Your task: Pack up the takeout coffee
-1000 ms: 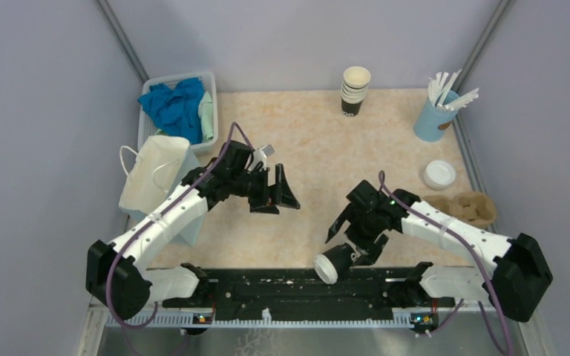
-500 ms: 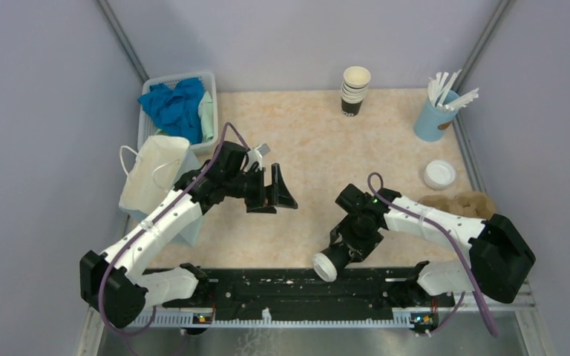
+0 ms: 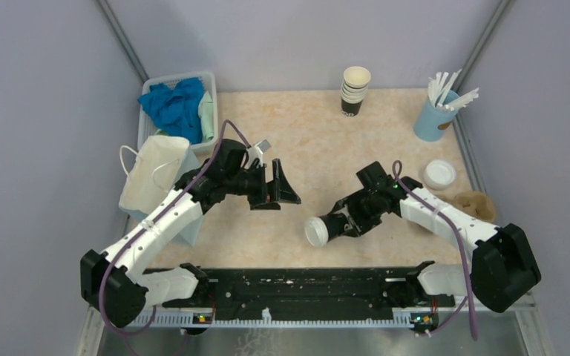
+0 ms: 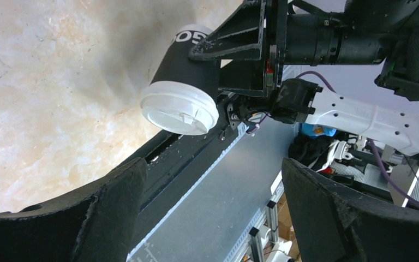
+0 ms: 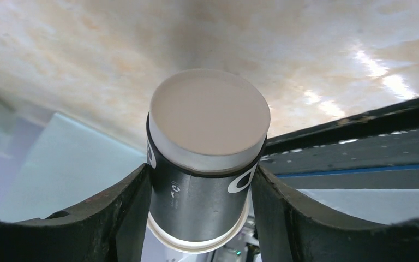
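Observation:
The takeout coffee (image 3: 324,228) is a dark cup with a white sip lid. My right gripper (image 3: 341,222) is shut on it and holds it tilted on its side, lid toward the left, above the middle of the table. In the right wrist view the cup (image 5: 202,185) sits between both fingers, base facing the camera. In the left wrist view the cup (image 4: 183,90) shows lid-first ahead of my left gripper (image 4: 213,218). My left gripper (image 3: 278,189) is open and empty, a little to the left of the cup.
A white paper bag (image 3: 152,174) stands at the left edge. A basket with blue cloth (image 3: 178,104) is at the back left. A stack of lidless cups (image 3: 355,89), a blue holder of stirrers (image 3: 438,111), a loose white lid (image 3: 439,174) and brown sleeves (image 3: 475,204) lie at back and right.
My right gripper has moved the coffee from the near edge back toward the middle, lid now facing left. The left arm has barely moved.

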Action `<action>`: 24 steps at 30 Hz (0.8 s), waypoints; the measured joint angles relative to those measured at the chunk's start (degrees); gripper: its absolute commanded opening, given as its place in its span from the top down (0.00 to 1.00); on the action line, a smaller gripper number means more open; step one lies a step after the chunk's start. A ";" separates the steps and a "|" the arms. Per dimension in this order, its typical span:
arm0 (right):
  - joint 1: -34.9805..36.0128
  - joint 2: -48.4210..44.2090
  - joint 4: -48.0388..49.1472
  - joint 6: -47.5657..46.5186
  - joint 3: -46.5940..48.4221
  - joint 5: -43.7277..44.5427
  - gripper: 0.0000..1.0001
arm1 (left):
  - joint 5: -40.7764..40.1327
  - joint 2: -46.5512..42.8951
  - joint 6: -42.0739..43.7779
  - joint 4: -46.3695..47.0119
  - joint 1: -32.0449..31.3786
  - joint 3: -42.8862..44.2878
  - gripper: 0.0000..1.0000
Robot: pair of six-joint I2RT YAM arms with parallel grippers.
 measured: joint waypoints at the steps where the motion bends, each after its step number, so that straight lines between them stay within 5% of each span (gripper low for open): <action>1: -1.11 0.04 1.20 0.04 0.02 -1.25 0.54 | 0.04 0.13 -0.57 0.61 -0.02 0.00 0.02; 24: -4.85 6.16 14.23 6.32 5.68 -13.62 0.53 | -0.31 9.27 -3.10 7.54 -2.99 0.35 0.02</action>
